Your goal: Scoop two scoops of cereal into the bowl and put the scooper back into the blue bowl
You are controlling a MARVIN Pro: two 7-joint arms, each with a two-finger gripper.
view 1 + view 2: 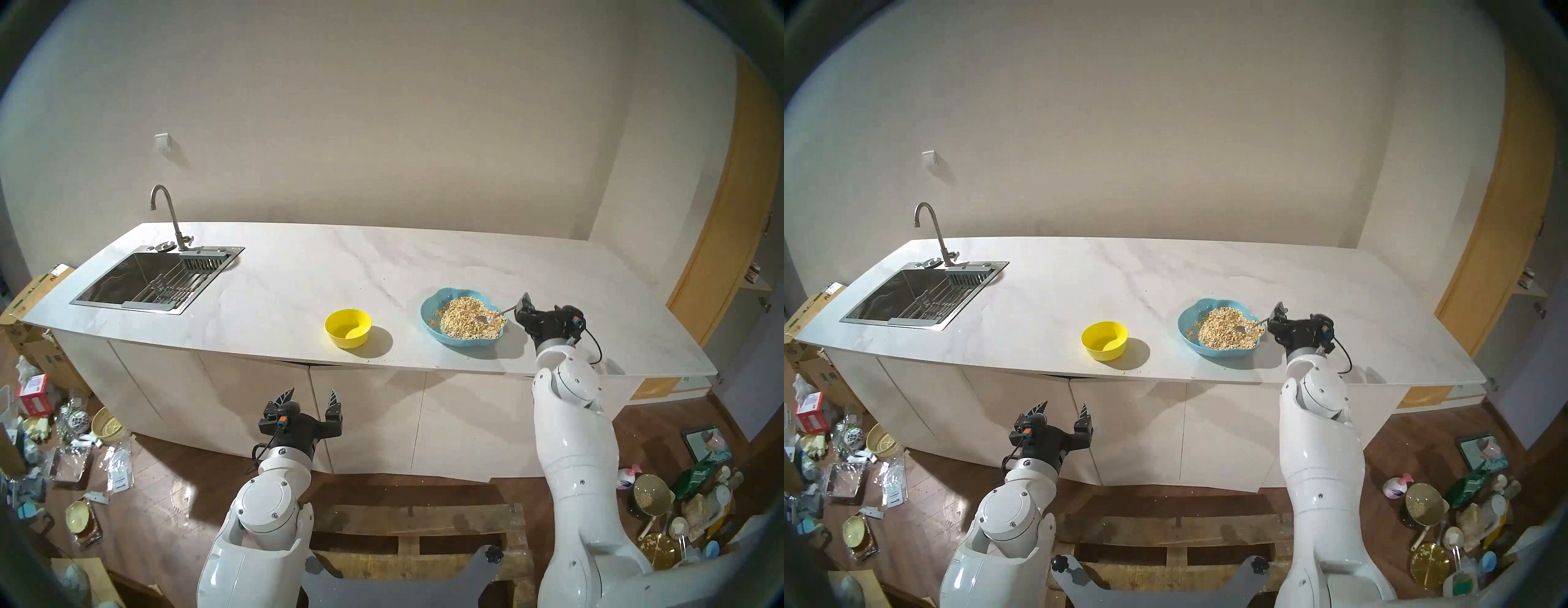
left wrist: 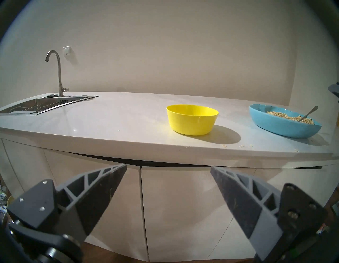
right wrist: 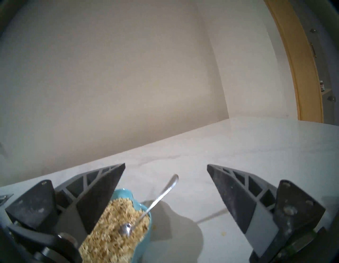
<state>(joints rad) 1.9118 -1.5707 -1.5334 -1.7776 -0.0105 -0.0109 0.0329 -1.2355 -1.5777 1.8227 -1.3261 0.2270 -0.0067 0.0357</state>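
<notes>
At the white marble counter [image 1: 382, 263] below a beige wall [image 1: 382, 106], both hands, left hand [image 1: 309, 401] and right hand [image 3: 166, 167], gape apart.

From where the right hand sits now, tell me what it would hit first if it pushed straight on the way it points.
Probably nothing soon. The right hand, open, points across bare white marble counter toward the beige wall. The slim silver spoon angles up just below that line; depth is unclear.

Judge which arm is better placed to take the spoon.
Right. The right gripper is open beside the spoon handle at the blue bowl; the left gripper is open in front of the counter edge, well away.
</notes>
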